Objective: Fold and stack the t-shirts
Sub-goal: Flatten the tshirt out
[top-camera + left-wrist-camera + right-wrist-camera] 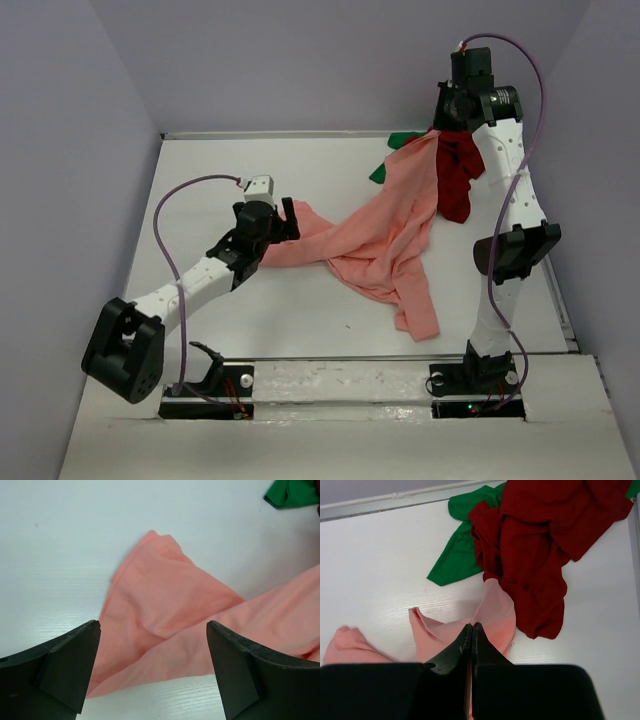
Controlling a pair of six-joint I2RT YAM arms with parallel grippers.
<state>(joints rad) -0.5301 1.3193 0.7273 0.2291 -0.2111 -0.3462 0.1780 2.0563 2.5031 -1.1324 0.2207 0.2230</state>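
- Got the salmon-pink shirt (385,240) strung across the middle of the top view, running from centre-left up to the upper right, with a loose tail hanging toward lower centre.
- Pinched at its upper-right corner by the right gripper (441,126), lifted off the table (250,170) there.
- Seen from the right wrist: jaws of the right gripper (472,627) pressed tight together, pink cloth (495,610) caught at the tips.
- Left gripper (285,222) at centre-left, sitting right at the shirt's left end.
- From the left wrist: spread wide (152,630), nothing clamped, just pink fabric (160,610) lying flat on the table below the gap.
- Dark red shirt (457,185) crumpled at upper right, just beside the pink one and overlapping its edge in the right wrist view (540,545).
- Green shirt (400,140) poking out at the far edge, partly under the red one (455,555).
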